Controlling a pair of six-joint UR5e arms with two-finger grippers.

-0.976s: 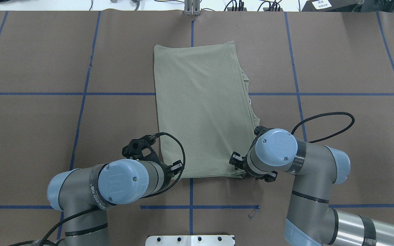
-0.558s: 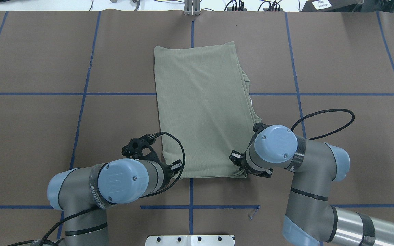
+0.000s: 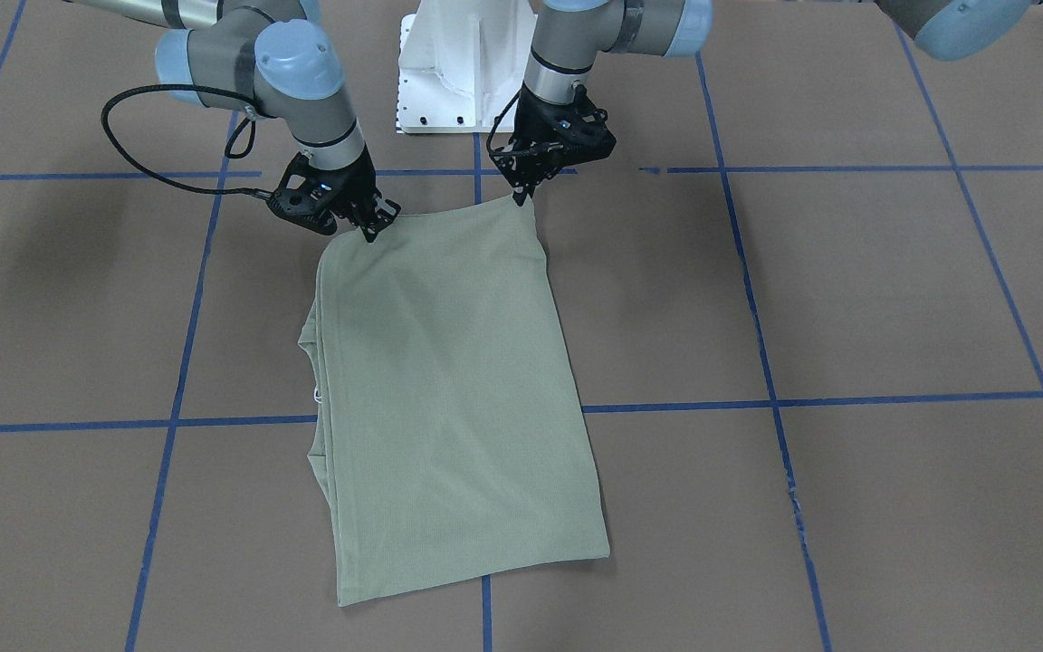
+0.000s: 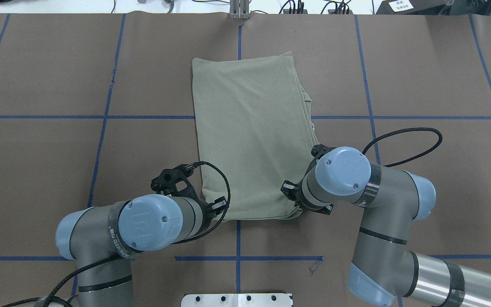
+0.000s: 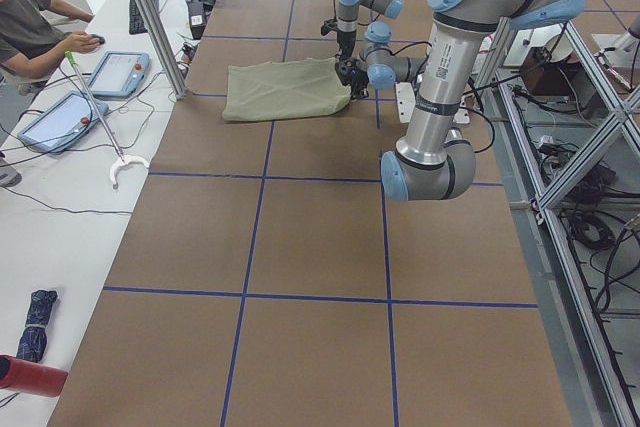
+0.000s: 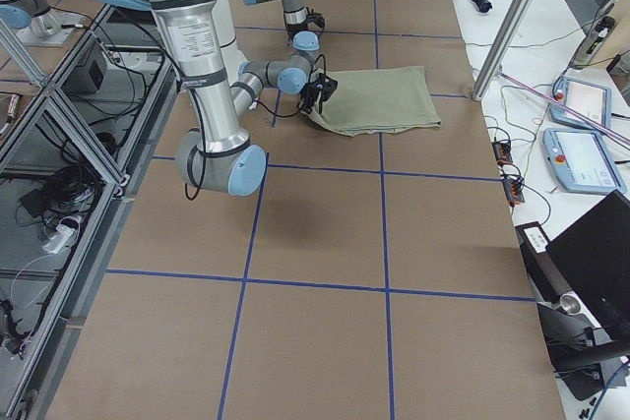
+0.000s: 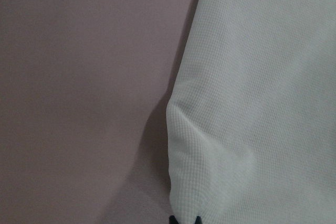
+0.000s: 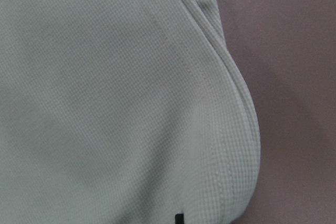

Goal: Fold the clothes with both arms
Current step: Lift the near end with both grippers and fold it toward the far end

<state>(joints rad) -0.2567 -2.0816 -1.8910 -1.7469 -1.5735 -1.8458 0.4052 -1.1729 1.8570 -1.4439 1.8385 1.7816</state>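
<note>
1. Shirt [image 4: 249,136]: pale green, already folded to a long strip. It lies flat on the table [image 4: 420,76], running straight out from the pedestal base [image 3: 454,77], one short edge nearest the base and the other farthest from it
2. Left gripper [image 3: 521,195]: clenched on the base-side corner of the shirt, on the robot's left of the base. The cloth rises in a small peak to its tips
3. Right gripper [image 3: 368,228]: clenched on the other base-side corner, on the robot's right of the base. Its wrist view shows several stacked edges bulging at that corner
4. Step in hand, as I judge it: carry the base-side edge up and away from the base, then lay it on the far edge, halving the strip
5. Handling: I would raise both corners together and level, keeping the edge lightly taut between them without dragging the far half toward the base
6. Risk: the layered edges in the right grip may slip out, so I would check that all are pinched before lifting high
7. Finish: match the corners to the far corners, lower slowly, and only then release
</note>
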